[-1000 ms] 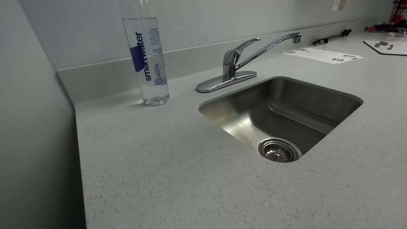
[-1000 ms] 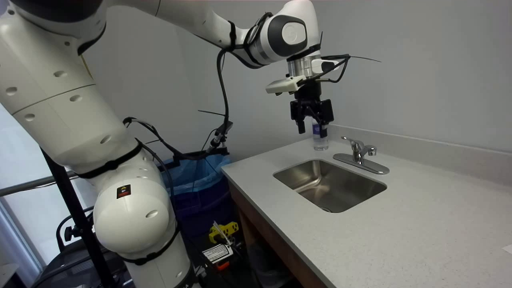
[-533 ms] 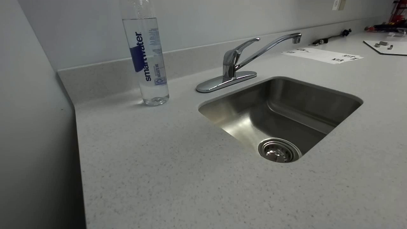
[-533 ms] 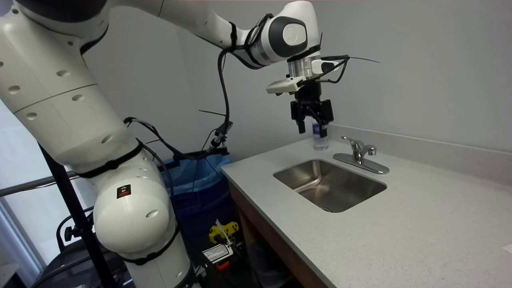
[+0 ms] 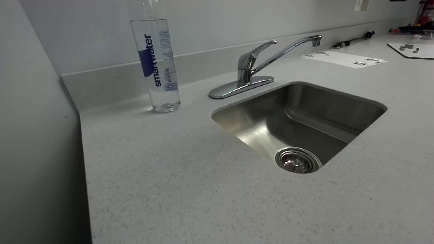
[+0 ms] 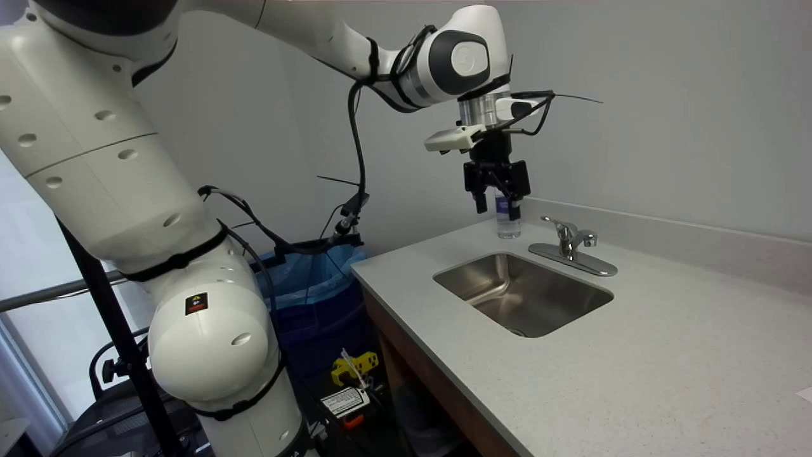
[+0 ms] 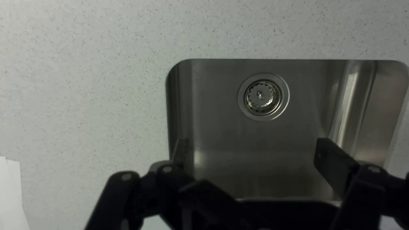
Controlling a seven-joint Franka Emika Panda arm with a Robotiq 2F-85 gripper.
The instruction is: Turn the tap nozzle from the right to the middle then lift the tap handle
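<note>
By one sink [image 5: 325, 98], one tap [image 5: 244, 69]; one pincer [image 6: 498, 211]

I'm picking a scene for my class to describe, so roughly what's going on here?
A robot arm reaches over a sink. Its gripper hangs there, open, holding nothing, and touches neither the tap nozzle nor the tap handle. The nozzle points off to one side, away from the water bottle on the counter, rather than over the middle of the sink. So the turn seems not yet made, and the lift probably not either.
</note>
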